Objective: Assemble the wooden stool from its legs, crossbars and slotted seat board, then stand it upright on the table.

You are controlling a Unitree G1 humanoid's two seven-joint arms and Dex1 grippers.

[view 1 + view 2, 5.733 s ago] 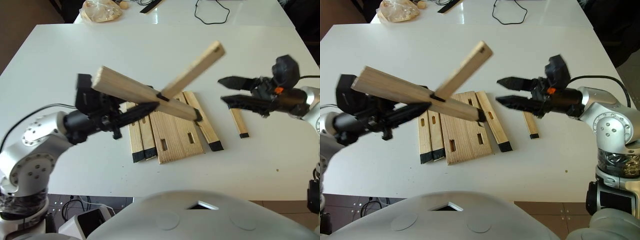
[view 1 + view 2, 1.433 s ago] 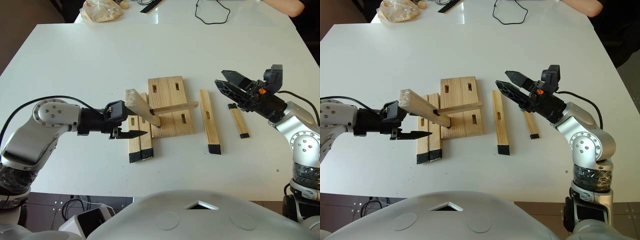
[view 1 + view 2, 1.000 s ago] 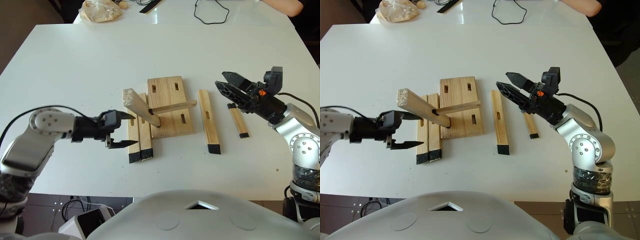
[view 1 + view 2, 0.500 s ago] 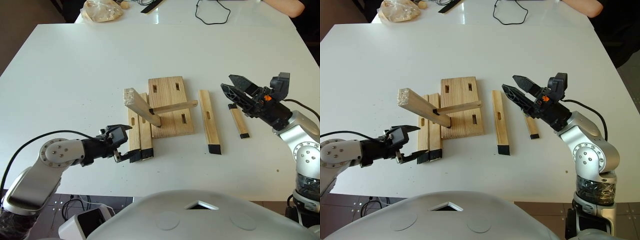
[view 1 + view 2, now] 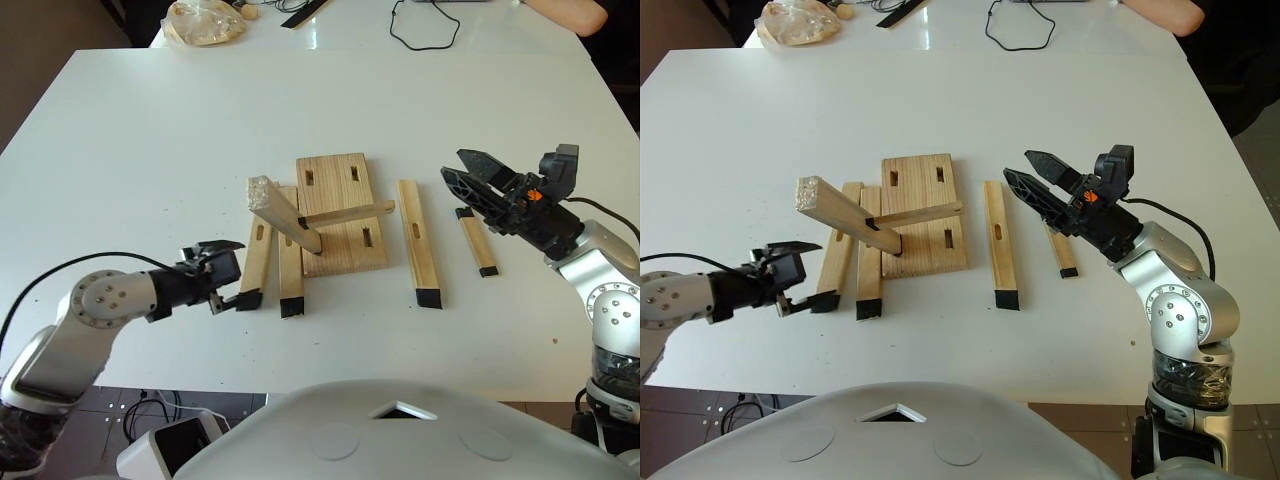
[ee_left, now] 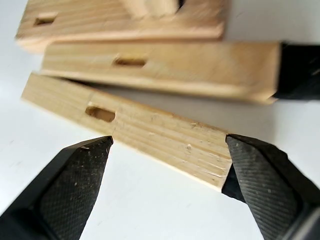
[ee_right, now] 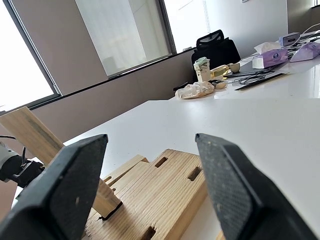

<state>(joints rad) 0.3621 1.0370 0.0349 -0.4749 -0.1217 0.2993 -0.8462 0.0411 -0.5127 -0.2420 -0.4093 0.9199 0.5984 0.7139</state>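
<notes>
Wooden leg [image 6: 150, 131] lies inside the parted left gripper [image 5: 241, 272].

I have wide bare surface [image 5: 150, 130] far and left of the parts. The slanted leg [image 5: 283, 213] and its crossbar [image 5: 345, 213] rise over the seat board [image 5: 335, 170], barring a low pass. A narrow lane runs between board and right loose leg [image 5: 417, 245].

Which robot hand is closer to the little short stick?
Right. The right hand hovers close to the short stick; the left hand is across the table, around a long stick.
</notes>
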